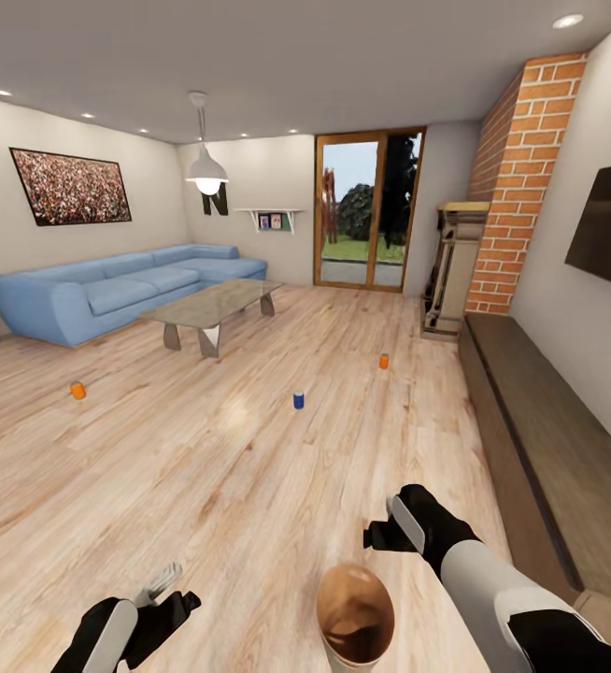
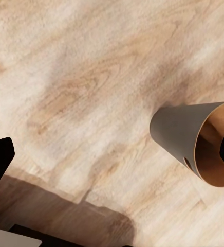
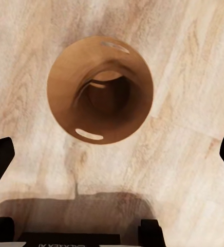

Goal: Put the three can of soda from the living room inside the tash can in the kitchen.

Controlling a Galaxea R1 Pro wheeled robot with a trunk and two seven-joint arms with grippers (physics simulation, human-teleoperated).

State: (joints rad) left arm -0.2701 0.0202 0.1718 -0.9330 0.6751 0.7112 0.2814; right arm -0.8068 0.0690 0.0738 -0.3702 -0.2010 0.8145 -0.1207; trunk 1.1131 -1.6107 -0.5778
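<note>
Three soda cans stand apart on the wood floor in the head view: an orange can (image 1: 78, 390) at the left, a dark blue can (image 1: 298, 400) in the middle, and a second orange can (image 1: 384, 361) further back on the right. The trash can (image 1: 354, 584) stands upright close in front of me, grey outside (image 2: 176, 134), copper-brown and empty inside (image 3: 66, 98). My left gripper (image 1: 170, 594) hangs open to its left, holding nothing. My right gripper (image 1: 390, 531) is open above the pail's rim, looking straight down into it.
A light-blue corner sofa (image 1: 109, 290) and a grey low table (image 1: 214, 307) stand at the back left. A red-brick fireplace (image 1: 520, 187) and a long dark low ledge (image 1: 530, 421) run along the right wall. A glass door (image 1: 366, 210) is at the far end.
</note>
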